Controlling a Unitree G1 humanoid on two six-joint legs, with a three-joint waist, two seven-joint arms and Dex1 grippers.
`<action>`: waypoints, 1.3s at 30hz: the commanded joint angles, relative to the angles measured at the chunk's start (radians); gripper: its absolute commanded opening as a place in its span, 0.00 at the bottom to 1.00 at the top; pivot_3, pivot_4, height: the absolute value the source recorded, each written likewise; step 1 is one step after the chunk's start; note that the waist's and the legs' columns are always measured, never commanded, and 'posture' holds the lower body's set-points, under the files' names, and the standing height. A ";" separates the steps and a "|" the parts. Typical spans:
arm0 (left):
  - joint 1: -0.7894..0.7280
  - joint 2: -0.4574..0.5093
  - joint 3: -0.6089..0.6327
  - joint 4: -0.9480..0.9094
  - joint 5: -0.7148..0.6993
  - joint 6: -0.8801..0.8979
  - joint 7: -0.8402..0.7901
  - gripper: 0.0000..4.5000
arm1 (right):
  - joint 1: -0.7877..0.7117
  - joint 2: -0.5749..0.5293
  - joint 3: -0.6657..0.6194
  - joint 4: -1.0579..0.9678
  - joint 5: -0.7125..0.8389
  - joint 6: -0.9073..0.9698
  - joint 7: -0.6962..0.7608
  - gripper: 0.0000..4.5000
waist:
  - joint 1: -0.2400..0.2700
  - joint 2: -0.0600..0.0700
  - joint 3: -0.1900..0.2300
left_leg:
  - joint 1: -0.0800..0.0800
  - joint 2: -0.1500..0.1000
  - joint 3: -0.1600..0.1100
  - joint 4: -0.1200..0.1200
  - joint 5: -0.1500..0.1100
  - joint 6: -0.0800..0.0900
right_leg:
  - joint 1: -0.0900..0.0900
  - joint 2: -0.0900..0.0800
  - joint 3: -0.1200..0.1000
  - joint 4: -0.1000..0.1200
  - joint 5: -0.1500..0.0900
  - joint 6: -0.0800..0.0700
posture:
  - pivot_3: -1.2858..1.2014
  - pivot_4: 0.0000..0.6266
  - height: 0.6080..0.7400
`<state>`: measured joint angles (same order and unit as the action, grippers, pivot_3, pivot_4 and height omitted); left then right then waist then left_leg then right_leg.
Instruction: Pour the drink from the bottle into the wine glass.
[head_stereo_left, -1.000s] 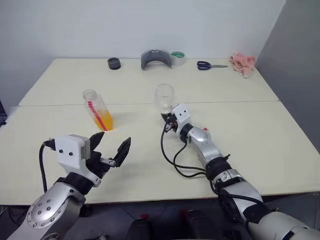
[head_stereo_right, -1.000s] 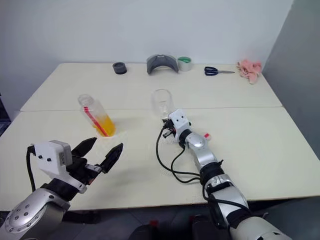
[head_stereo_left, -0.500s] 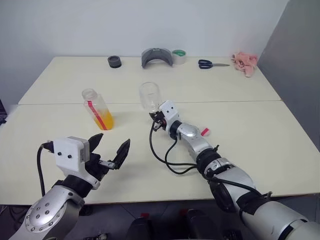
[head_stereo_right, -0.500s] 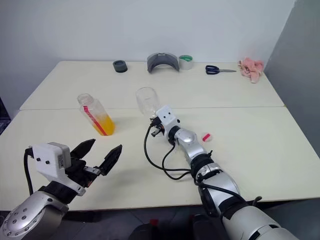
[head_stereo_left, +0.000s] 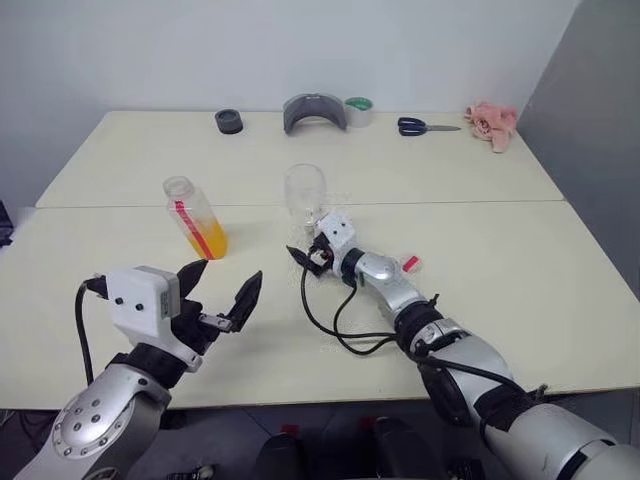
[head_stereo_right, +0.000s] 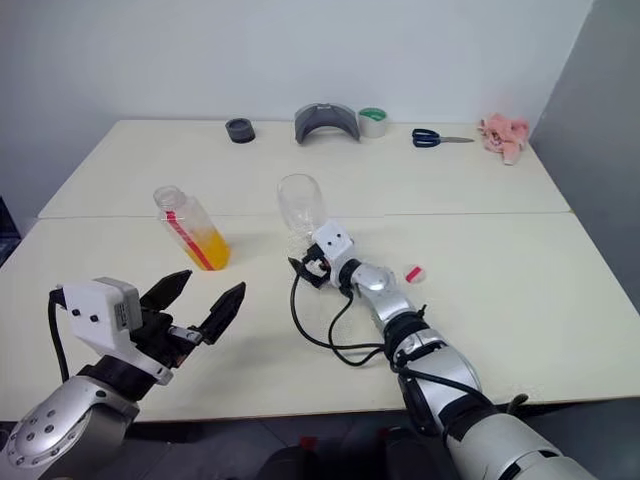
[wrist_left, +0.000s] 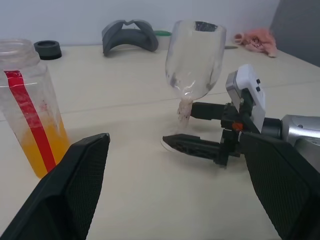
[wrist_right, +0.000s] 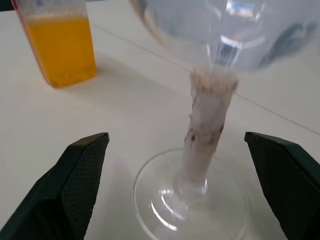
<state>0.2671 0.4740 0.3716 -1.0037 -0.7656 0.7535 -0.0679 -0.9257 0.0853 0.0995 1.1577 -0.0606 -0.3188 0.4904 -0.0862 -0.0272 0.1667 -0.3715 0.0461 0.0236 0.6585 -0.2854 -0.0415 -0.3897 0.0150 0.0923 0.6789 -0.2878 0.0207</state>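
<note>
Your R gripper (wrist_right: 180, 150): jaws wide, astride wine glass (head_stereo_left: 304, 190) stem, no hold. L gripper (head_stereo_left: 220, 292): open, empty, near side. Bottle (head_stereo_left: 195, 217) uncapped, left of glass, drink (head_stereo_left: 207, 240) low.

1. Far along my surface (head_stereo_left: 480, 250), left of centre, I see a small black ring (head_stereo_left: 228, 122) lying flat.
2. Right of it stands a grey arched piece (head_stereo_left: 313, 113), its opening facing me.
3. Just beside that, touching or nearly so, is a roll of tape with a green top (head_stereo_left: 357, 110).
4. Further right lie scissors with dark blue handles (head_stereo_left: 427, 126), blades pointing right.
5. At the far right corner sits a crumpled pink cloth (head_stereo_left: 492, 123).
6. Nearer, right of centre, a small red-and-white cap (head_stereo_left: 409, 263) lies alone on the surface.
7. A seam runs left to right across the surface.
</note>
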 joint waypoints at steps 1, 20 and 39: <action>0.005 -0.015 -0.019 0.010 0.043 -0.038 0.009 1.00 | 0.053 -0.059 -0.003 -0.139 0.021 -0.013 0.084 0.99 | 0.001 0.000 0.001 | 0.000 0.000 0.000 0.000 0.000 0.000 | 0.000 0.000 0.000 0.000 0.000 0.000 | 0.52 0.24 1.00; 0.004 -0.076 -0.001 0.291 0.299 -0.238 -0.046 1.00 | 0.510 -0.526 0.003 -1.388 0.432 0.683 0.529 0.99 | 0.007 -0.004 0.005 | -0.016 0.001 -0.001 0.002 0.000 0.000 | -0.016 -0.001 -0.001 0.001 0.000 0.002 | 0.52 0.24 1.00; -0.211 -0.005 0.008 0.574 0.377 -0.327 -0.177 1.00 | 0.467 -0.548 -0.025 -1.589 0.617 0.910 0.362 0.99 | 0.030 -0.009 0.007 | -0.022 0.000 -0.007 0.003 0.000 -0.001 | -0.017 0.000 -0.007 0.001 0.000 0.002 | 0.52 0.24 1.00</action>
<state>0.0658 0.4507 0.3792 -0.4275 -0.4092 0.4592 -0.2315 -0.4544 -0.4616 0.0973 -0.3810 0.5320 0.5853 0.8716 -0.0567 -0.0359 0.1735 -0.3937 0.0459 0.0164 0.6619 -0.2857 -0.0421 -0.4068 0.0145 0.0853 0.6795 -0.2877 0.0224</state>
